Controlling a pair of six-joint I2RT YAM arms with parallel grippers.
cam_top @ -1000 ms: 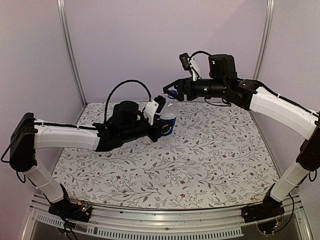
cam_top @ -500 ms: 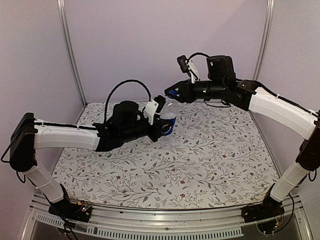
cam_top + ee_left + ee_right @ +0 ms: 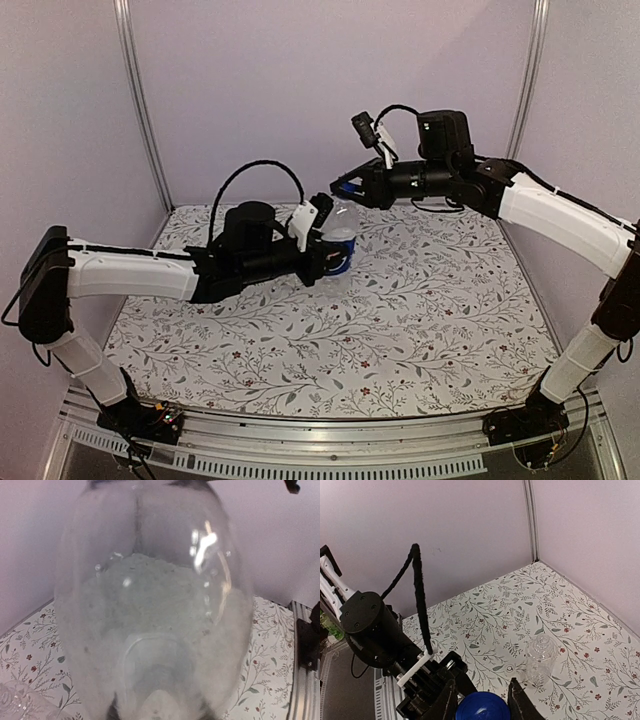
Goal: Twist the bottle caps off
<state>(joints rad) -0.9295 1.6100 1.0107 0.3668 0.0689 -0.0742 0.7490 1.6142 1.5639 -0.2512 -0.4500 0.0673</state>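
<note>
— where's the one they're working on?
— the clear plastic bottle with the blue label band is near the far edge of the flower-patterned desk, about at the middle. the left gripper is clamped round its body. from that wrist's camera the bottle fills the whole view, so i can't see the fingers themselves there.
— and the top?
— the right gripper sits over the neck. its fingers are drawn in narrow on either side of the bright blue round plastic screw cap, touching it as far as i can see. whether the cap is free of its thread, i can't tell.
— what would make this go well?
— i'd say a firm left grip so the bottle can't spin along, the right wrist in line with the neck, and a turn without a harder squeeze. the plain clear plastic bottle lies on its side, apart, toward the far left corner, nothing touching it.
</note>
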